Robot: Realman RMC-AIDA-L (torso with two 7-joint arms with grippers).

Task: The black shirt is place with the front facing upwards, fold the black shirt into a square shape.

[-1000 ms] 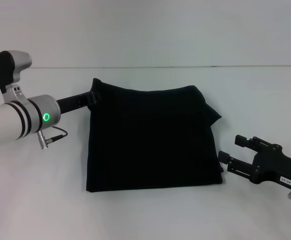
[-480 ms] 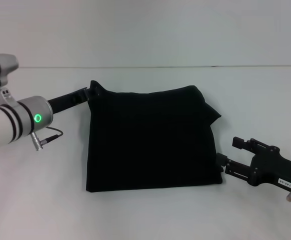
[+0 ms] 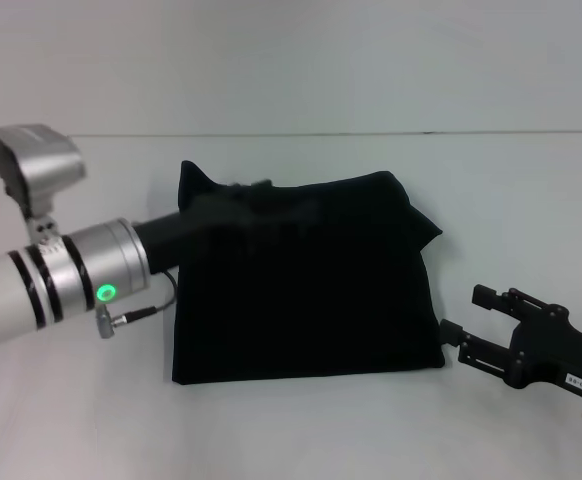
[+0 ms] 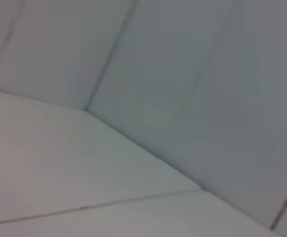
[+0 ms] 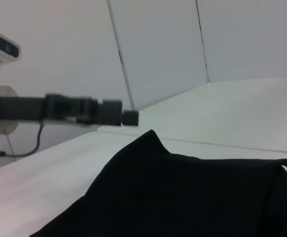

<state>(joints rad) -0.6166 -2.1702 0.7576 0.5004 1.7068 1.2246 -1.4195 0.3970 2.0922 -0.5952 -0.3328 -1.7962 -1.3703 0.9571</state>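
The left gripper (image 3: 256, 192) was held above the far left part of the black shirt (image 3: 306, 285); seen from the head camera it was blurred against the dark cloth, so it could not be told whether it was spread or closed. In the right wrist view the same gripper (image 5: 128, 117) was seen from the side, lifted clear of the shirt (image 5: 193, 197), with a raised peak of cloth just below its tip. The right gripper (image 3: 476, 325) was held low over the white table (image 3: 71, 420), just beside the shirt's near right corner, its fingers spread wide and holding nothing.

The shirt lay folded in a roughly square shape in the middle of the table, with a bunched fold sticking out at its far right corner.

Only pale wall panels and bare surface were shown by the left wrist camera.
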